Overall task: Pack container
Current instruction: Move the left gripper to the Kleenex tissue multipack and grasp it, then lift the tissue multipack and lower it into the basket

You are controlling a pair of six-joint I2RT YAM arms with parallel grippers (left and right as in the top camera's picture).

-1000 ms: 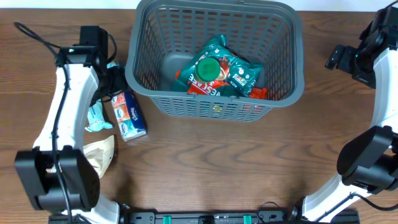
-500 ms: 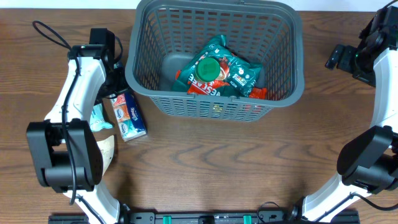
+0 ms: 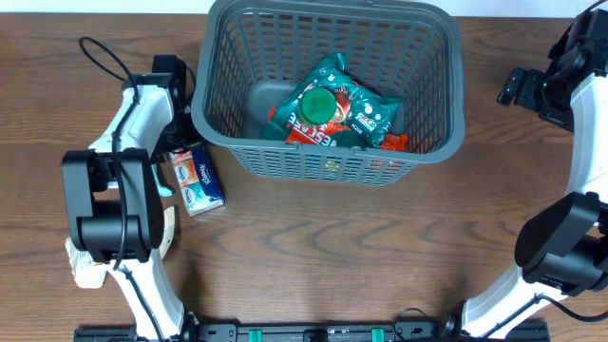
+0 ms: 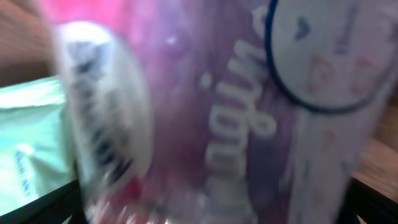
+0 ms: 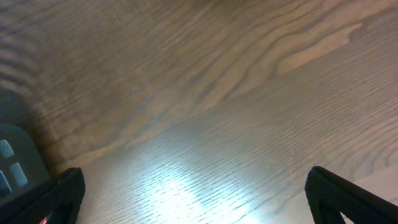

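Observation:
The container (image 3: 220,128), a large dark grey lattice basket, stands at the top middle of the table. In it lie green snack bags (image 3: 334,103) and red packets (image 3: 309,136). My left gripper (image 3: 179,133) hangs open beside the basket's left wall, over the top end of a pink and blue tissue pack (image 3: 198,180). In the left wrist view the blurred tissue pack (image 4: 236,106) fills the picture between the left gripper's (image 4: 205,214) spread fingers. My right gripper (image 3: 513,87) is open over bare wood at the far right; the right wrist view shows nothing in the right gripper (image 5: 205,205).
A teal packet (image 3: 163,186) lies left of the tissue pack, also seen as a green packet (image 4: 31,143) in the left wrist view. A beige pouch (image 3: 167,226) is partly under the left arm. The basket's corner (image 5: 15,165) shows at the right wrist view's left edge.
My left arm has swung right toward the basket, bringing its gripper down close over the tissue pack. The right arm has not moved.

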